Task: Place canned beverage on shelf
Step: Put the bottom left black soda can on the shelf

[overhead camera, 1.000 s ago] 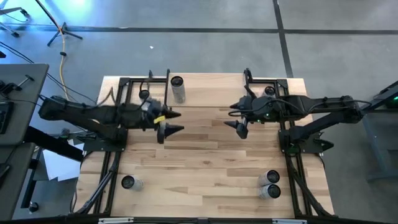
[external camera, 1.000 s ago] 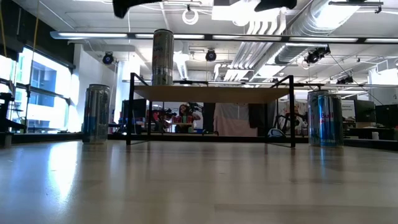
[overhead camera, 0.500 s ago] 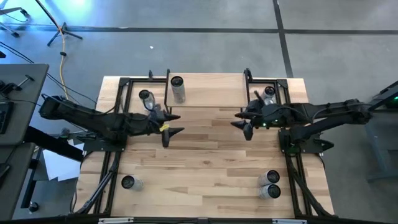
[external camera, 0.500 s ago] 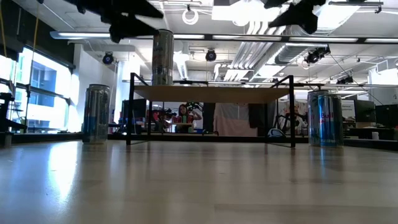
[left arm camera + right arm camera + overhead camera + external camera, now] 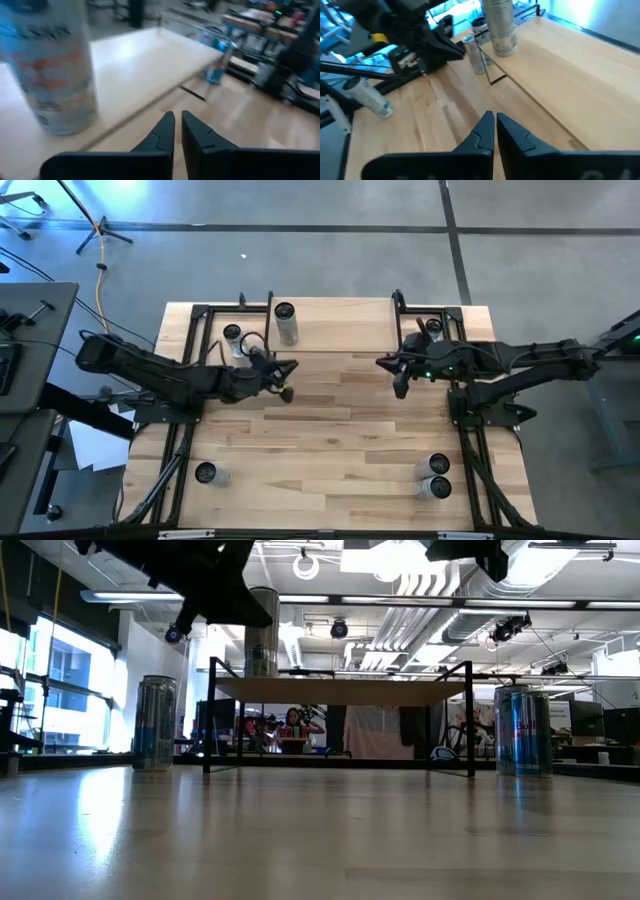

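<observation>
A tall silver can (image 5: 285, 323) stands upright on the shelf (image 5: 340, 325), near its left end. It shows again as the can (image 5: 55, 65) in the left wrist view and the can (image 5: 500, 25) in the right wrist view. My left gripper (image 5: 290, 368) hangs shut and holding nothing just in front of the shelf's near edge, a little toward the table's near side of that can; its fingertips (image 5: 177, 120) are together. My right gripper (image 5: 385, 364) is also shut (image 5: 495, 122) and holds nothing, above the table by the shelf's right end.
More cans stand on the table: one (image 5: 232, 335) left of the shelf, one (image 5: 432, 328) right of it, one (image 5: 205, 473) at the near left, two (image 5: 436, 477) at the near right. Black frame rails run along both table sides. Bare wood (image 5: 340, 430) lies between the arms.
Both grippers have shut from wide open, on nothing. My left gripper has sunk and tipped, and has moved a little toward the shelf's near edge. My right gripper has shifted slightly toward the table's right edge. The cans have stayed put.
</observation>
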Controlling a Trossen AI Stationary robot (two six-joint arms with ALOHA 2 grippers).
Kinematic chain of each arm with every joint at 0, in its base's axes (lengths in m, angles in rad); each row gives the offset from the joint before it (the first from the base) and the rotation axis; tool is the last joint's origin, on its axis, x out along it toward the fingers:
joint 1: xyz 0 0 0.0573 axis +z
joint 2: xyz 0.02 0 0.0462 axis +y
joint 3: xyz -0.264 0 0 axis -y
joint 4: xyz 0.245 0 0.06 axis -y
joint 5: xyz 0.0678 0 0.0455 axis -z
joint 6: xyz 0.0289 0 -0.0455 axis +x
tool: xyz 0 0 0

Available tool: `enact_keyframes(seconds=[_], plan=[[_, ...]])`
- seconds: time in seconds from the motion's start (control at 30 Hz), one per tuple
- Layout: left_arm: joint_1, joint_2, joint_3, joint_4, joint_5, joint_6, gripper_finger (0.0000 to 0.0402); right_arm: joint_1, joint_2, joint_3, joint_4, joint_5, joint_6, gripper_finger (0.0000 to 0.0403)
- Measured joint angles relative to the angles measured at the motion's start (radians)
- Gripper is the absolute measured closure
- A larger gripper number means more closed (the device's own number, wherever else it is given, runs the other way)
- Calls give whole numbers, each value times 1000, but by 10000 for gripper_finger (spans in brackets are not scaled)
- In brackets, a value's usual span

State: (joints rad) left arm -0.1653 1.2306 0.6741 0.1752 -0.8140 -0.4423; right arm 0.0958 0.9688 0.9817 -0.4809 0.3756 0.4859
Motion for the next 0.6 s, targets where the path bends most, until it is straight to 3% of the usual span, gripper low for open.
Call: enact_keyframes(seconds=[0.27,0.43,0.6], plan=[[-32,108,97,-4,-275,-2,401,-39,0,0,-12,24,-62,401],[-32,178,148,5,-362,-43,401,-51,1,0,-15,24,-68,402],[-10,213,168,0,-386,-54,401,-50,1,0,-16,24,-76,403]])
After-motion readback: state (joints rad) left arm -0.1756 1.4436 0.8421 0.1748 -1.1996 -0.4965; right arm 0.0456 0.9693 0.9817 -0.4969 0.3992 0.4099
